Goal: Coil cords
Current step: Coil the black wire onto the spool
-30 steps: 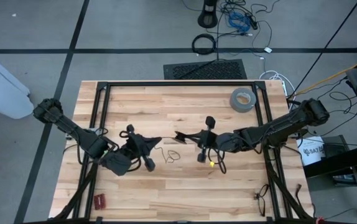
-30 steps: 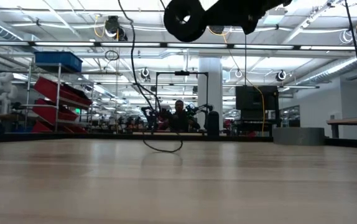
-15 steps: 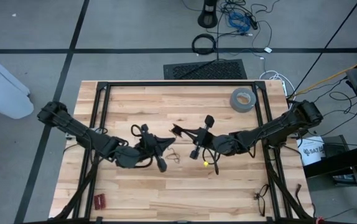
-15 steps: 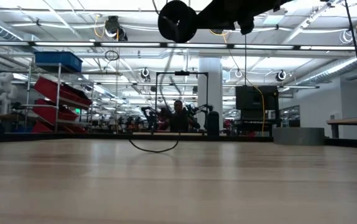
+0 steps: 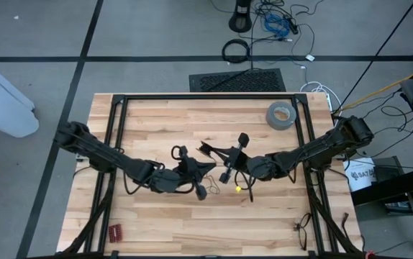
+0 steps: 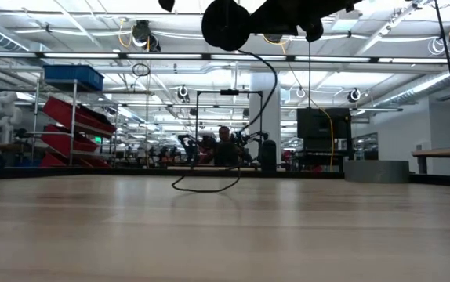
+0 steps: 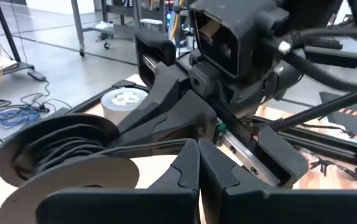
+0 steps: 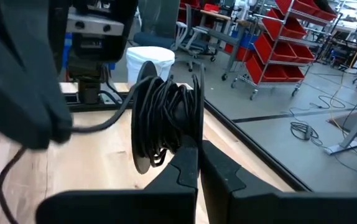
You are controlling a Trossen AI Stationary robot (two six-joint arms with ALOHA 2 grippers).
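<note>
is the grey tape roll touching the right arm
Apart. The high view shows the tape roll lying alone near the table's far right corner, with bare wood between it and the right arm.

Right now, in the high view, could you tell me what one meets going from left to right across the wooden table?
Small red object near the front left corner → left gripper → right gripper, close beside it → yellow spot on the right arm → grey tape roll → tangle of thin wires near the right edge.

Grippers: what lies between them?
A short run of the cord, strung from its coil by the right gripper toward the left gripper; the right wrist view shows it.
</note>
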